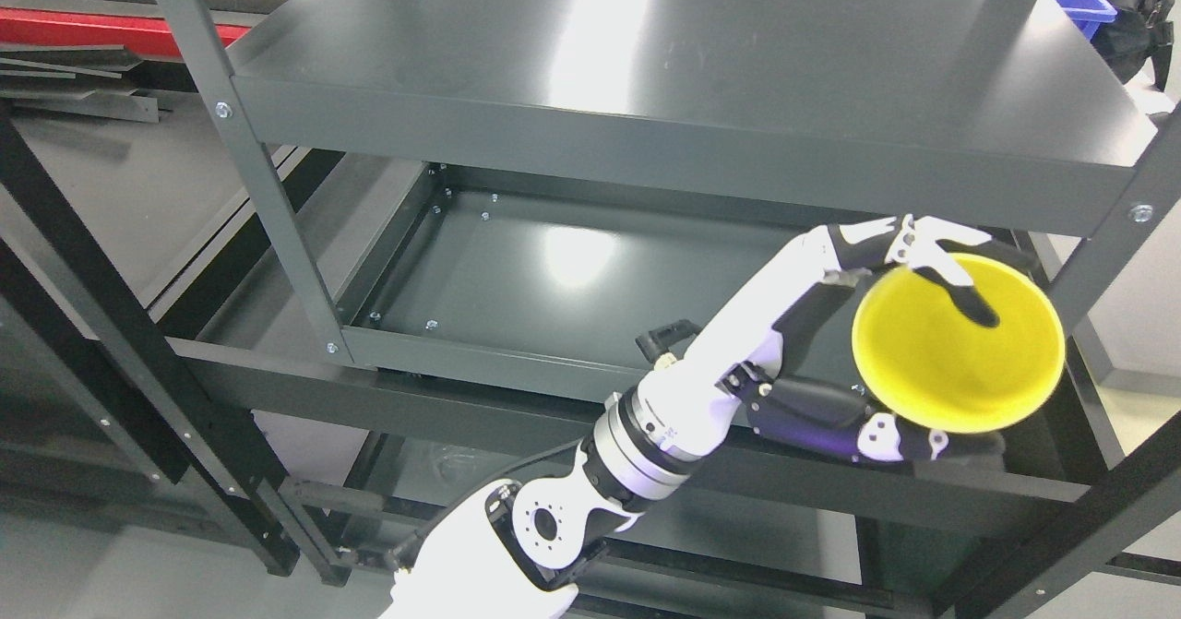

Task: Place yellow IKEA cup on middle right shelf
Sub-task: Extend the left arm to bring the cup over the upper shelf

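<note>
The left hand (pixel 909 342) is clamped on the yellow cup (pixel 958 344), fingers (pixel 960 291) hooked over its rim and thumb beneath. The smooth, round plastic cup hangs at the right of the glossy dark metal middle shelf (pixel 554 268).

We find no readable text, label, brand mark or number anywhere here: the yellow cup (pixel 957 347), the dark shelf (pixel 683 56) and the robot's arm carry no legible print.
</note>
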Tool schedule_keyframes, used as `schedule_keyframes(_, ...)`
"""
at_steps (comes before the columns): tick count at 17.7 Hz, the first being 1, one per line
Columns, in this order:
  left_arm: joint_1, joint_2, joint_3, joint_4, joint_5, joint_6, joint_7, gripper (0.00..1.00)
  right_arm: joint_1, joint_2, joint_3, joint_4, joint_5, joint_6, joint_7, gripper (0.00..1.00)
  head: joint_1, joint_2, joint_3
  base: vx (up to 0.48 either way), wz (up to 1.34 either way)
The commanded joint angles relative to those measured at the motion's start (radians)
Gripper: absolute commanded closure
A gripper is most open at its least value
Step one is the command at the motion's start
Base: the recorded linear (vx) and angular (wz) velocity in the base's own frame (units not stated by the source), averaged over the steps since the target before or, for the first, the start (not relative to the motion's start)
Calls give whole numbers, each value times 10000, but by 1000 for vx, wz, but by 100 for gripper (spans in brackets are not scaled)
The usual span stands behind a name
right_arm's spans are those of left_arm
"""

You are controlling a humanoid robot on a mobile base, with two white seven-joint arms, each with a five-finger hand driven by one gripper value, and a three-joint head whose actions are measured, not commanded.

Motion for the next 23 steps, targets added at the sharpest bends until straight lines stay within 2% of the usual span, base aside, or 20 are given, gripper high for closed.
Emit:
schedule_keyframes(1, -871, 175, 1197, -83, -3, 235, 46, 99, 60, -174, 0, -1, 0, -6, -7, 1, 0, 0, 0, -39, 79)
schedule_keyframes(4, -1453, 175, 1995, 116, -3, 969, 489, 99, 60, -174, 0, -1, 0, -6, -7, 1, 0, 0, 0, -13, 62)
schedule_keyframes(7, -1945, 175, 2258, 301, -3, 1430, 781, 100, 60, -174, 0, -1, 0, -6, -7, 1, 0, 0, 0, 7, -27)
schedule_keyframes(16, -3433, 175, 2641, 914, -3, 3531, 3541, 100, 60, -174, 0, -1, 0, -6, -7, 1, 0, 0, 0, -14, -127)
schedule_keyframes(20, -3741, 175, 3575, 1771, -18, 4682, 4126, 100, 60, -174, 0, -1, 0, -6, -7, 1, 0, 0, 0, -11, -232)
schedule_keyframes(23, -3741, 175, 4618, 2187, -79, 6061, 4509, 100, 60, -174, 0, -1, 0, -6, -7, 1, 0, 0, 0, -1, -85)
